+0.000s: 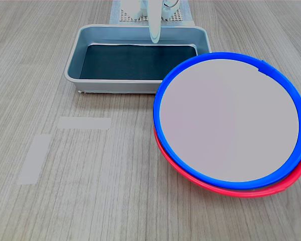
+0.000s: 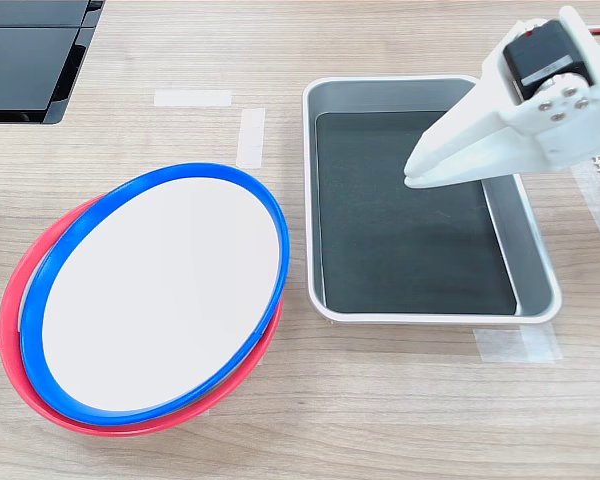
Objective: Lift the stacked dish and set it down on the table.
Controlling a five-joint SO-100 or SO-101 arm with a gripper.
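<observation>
Lying on the wood-grain table, the blue-rimmed plate sat nested on top of a red-rimmed plate, the pair tilted a little, with the red rim showing only along the near side in the first exterior view. In that view the stack's far-left edge overlapped the front right corner of the grey metal tray; in the second exterior view the stack lay just left of the tray with a narrow strip of table between them. Open tabletop stretched to the first exterior view's left, marked only by two pale tape strips. The white gripper hung above the tray's dark interior, well apart from the plates, its tapered jaws brought together to a point and holding nothing; in the first exterior view only its pale tip showed over the tray's far wall. The tray held a dark flat liner and nothing else. A black flat object lay at the second exterior view's top left corner.
</observation>
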